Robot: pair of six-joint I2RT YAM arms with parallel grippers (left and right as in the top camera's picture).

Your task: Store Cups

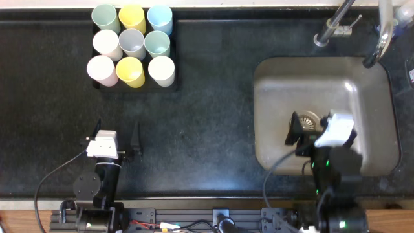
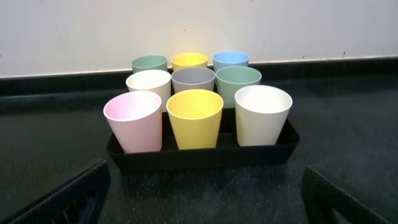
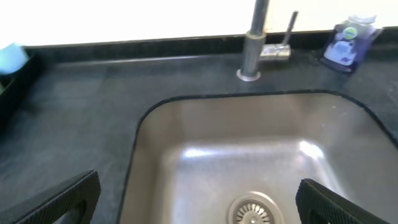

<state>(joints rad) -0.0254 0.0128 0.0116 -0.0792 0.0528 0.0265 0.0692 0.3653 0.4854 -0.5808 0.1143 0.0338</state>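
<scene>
Nine cups [image 1: 132, 43] upright in black tray [image 2: 205, 159] on bench [image 1: 207, 123], left hand [image 1: 117, 134] spread empty, right hand [image 3: 198, 200] spread above sink [image 1: 272, 72]

The right gripper [image 3: 199, 205] hangs over a steel sink [image 3: 155, 143], its two dark fingers [image 3: 62, 199] spread wide with the round drain [image 3: 255, 210] between them. Behind the sink a faucet [image 3: 255, 43] rises from the dark counter [image 3: 81, 106], with a bottle of blue liquid [image 3: 349, 43] near it. Well apart, a light blue cup [image 3: 12, 57] sits in a black tray [image 3: 15, 87].

Nearer cups [image 2: 194, 118] partly hide the back row of cups [image 2: 189, 60].
</scene>
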